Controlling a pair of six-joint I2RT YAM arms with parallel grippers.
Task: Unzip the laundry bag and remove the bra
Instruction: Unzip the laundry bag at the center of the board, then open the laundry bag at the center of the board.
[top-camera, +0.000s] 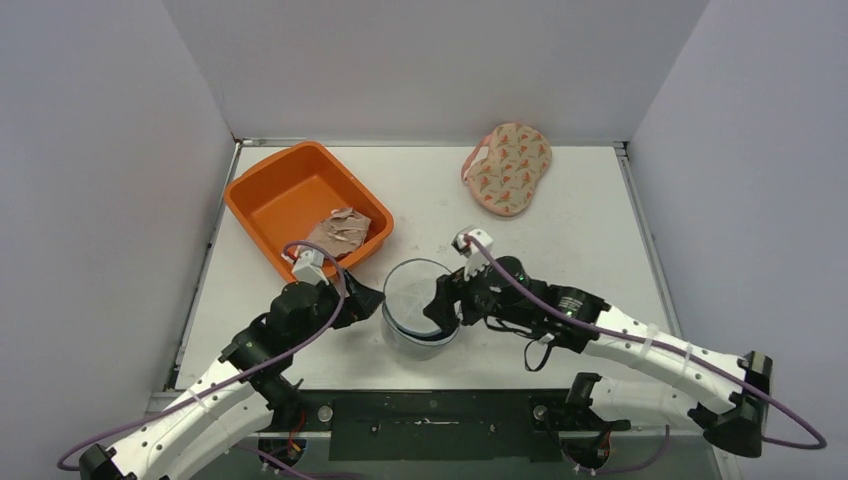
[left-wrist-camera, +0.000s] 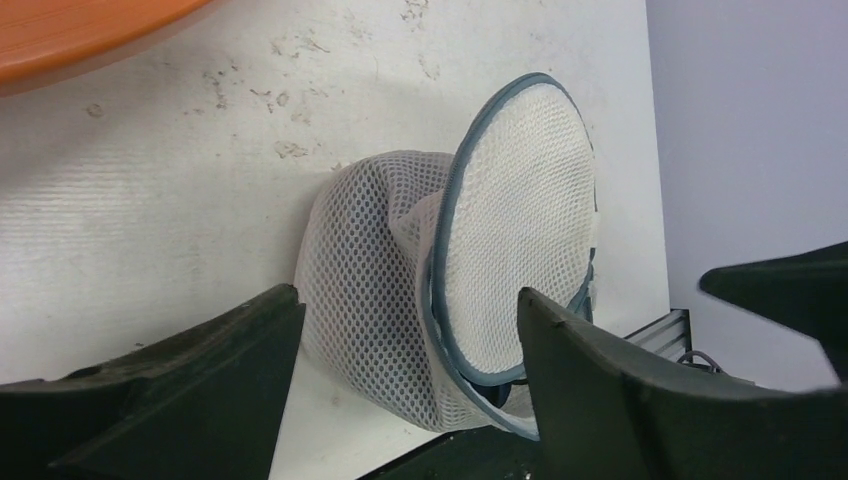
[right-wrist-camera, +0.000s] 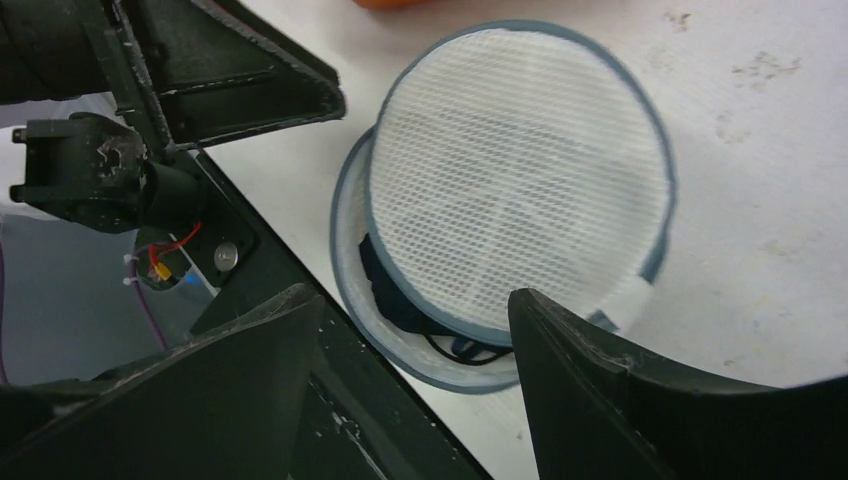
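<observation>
The laundry bag (top-camera: 413, 295) is a round white mesh drum with grey-blue trim, near the table's front edge between my two grippers. Its flat lid (right-wrist-camera: 510, 180) stands lifted along one side, leaving the zip line gaping. In that gap shows dark fabric with thin black straps, the bra (right-wrist-camera: 395, 302), still inside. My left gripper (left-wrist-camera: 407, 300) is open, one finger on each side of the bag's mesh wall (left-wrist-camera: 370, 300). My right gripper (right-wrist-camera: 415, 300) is open too, hovering over the gap with nothing in it.
An orange bin (top-camera: 262, 165) stands at the back left with a crumpled beige cloth (top-camera: 340, 232) in it. A floral padded pouch (top-camera: 508, 167) lies at the back right. The black front rail (top-camera: 430, 415) runs just below the bag.
</observation>
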